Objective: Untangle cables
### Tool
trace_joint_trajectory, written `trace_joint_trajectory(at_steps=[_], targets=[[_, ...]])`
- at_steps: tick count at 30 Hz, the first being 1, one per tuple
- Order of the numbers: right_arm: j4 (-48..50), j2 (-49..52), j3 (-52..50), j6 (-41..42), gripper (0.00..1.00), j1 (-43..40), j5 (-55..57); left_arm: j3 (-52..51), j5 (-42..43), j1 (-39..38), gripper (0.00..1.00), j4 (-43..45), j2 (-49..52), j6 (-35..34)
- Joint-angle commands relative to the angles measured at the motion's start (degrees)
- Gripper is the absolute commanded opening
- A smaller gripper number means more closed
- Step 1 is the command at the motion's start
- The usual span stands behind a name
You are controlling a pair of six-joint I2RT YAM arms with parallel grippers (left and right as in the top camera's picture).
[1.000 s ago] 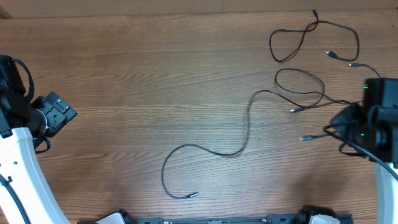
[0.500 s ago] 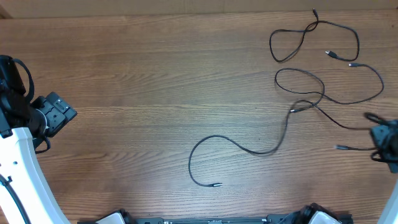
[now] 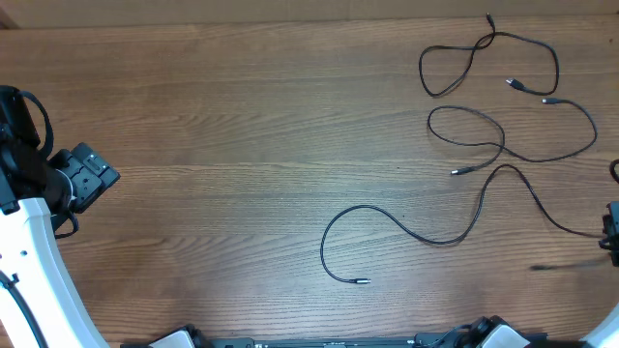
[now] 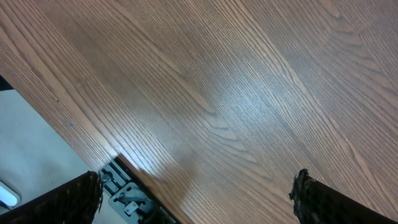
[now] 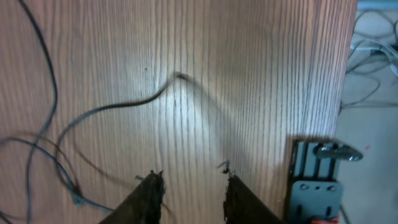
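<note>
Three thin black cables lie on the wooden table. The long cable point(image 3: 426, 235) snakes from its plug point(image 3: 363, 281) up over a hump and down to my right gripper point(image 3: 611, 237) at the table's right side. A blurred cable end point(image 3: 556, 266) lies just left of that gripper. In the right wrist view the gripper point(image 5: 191, 171) has its jaws a small way apart with bare wood between them, and the blurred cable point(image 5: 112, 109) lies ahead of it. Two looped cables point(image 3: 464, 126) point(image 3: 484, 48) lie at the back right. My left gripper point(image 3: 89, 174) point(image 4: 196, 193) is open and empty at the far left.
The table's front edge point(image 5: 348, 93) and a metal mount point(image 5: 317, 180) are close to my right gripper. The table's front edge point(image 4: 62, 118) and a bracket point(image 4: 127, 199) are near my left gripper. The arm bases point(image 3: 484, 336) stand at the front edge.
My right gripper moved right and toward the front edge, dragging the long cable rightward; its loop and plug slid right. The other two cables and my left arm stayed put.
</note>
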Motion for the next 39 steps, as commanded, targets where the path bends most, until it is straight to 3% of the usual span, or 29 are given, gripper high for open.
trace_joint_trajectory(at_steps=[1, 3, 5, 10, 14, 27, 36, 37, 39], targets=[[-0.3, 1.3, 0.9, -0.2, 0.55, -0.1, -1.3, -0.2, 0.1, 0.2, 1.00, 0.0, 0.1, -0.9], [-0.1, 1.7, 0.6, -2.3, 0.88, -0.1, -3.3, -0.2, 0.1, 0.2, 1.00, 0.0, 0.1, -0.9], [-0.1, 1.9, 0.5, -4.6, 1.00, -0.1, -5.7, -0.2, 0.1, 0.2, 1.00, 0.0, 0.1, -0.9], [0.3, 2.1, 0.3, -14.8, 1.00, 0.6, -17.9, -0.2, 0.1, 0.2, 1.00, 0.0, 0.1, -0.9], [1.2, 2.1, -0.9, -18.0, 1.00, 3.9, -19.9, -0.2, 0.1, 0.2, 0.99, 0.0, 0.1, -0.9], [16.0, 2.2, -16.4, -14.0, 1.00, 22.9, -19.7, -0.2, 0.1, 0.2, 1.00, 0.0, 0.1, -0.9], [27.9, 7.2, -25.6, -10.9, 1.00, 30.0, -19.7, -0.2, 0.1, 0.2, 0.99, 0.0, 0.1, -0.9], [28.4, 8.1, -25.8, -10.9, 0.97, 30.3, -19.7, -0.2, 0.1, 0.2, 0.99, 0.0, 0.1, -0.9], [28.9, 10.1, -25.9, -10.9, 0.78, 30.7, -19.7, -0.2, 0.1, 0.2, 1.00, 0.0, 0.1, -0.9]])
